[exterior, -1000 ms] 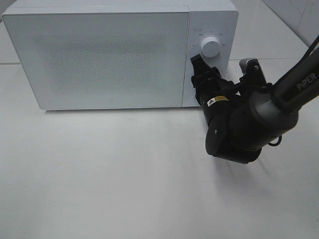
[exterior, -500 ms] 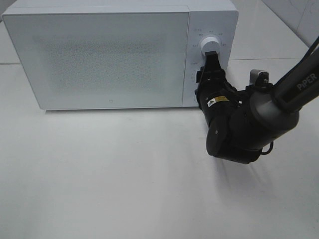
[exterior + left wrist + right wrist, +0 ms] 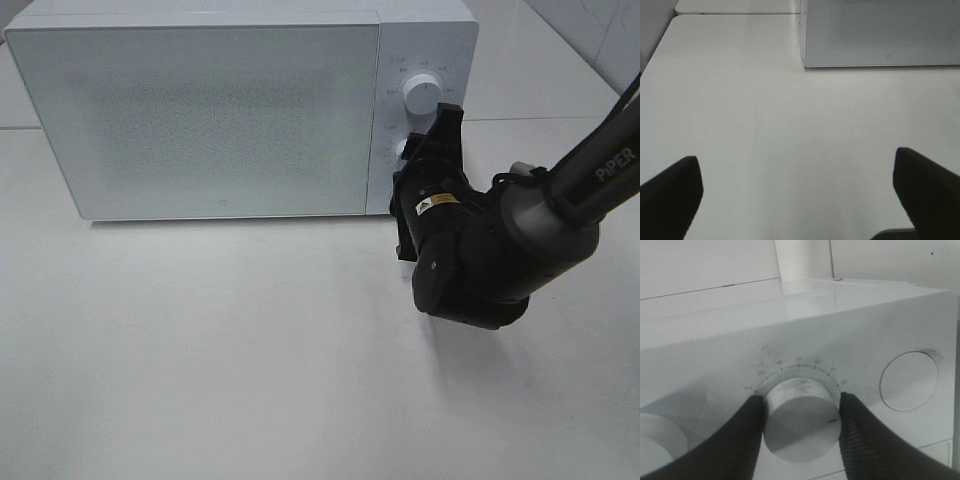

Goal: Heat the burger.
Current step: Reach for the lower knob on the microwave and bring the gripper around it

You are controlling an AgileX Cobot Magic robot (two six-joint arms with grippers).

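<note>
Firmly, the right gripper [image 3: 801, 399] clamps the microwave's [image 3: 200, 110] numbered knob [image 3: 800, 427].
Just beside its fingers [image 3: 730, 440] sits a second knob [image 3: 660, 440]; left gripper [image 3: 795, 160] gapes above the table [image 3: 740, 125].

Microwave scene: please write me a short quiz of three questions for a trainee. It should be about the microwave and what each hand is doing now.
1. True or false: the door of the microwave stands open.
2. Choose one. The right hand is closed on: A) the upper dial, B) the lower dial, C) the edge of the door.
3. Fill the gap: the left hand hangs open above the ___, and holds nothing.

Key
1. False, the door is shut.
2. B, one finger is on each side of that dial.
3. table
</note>
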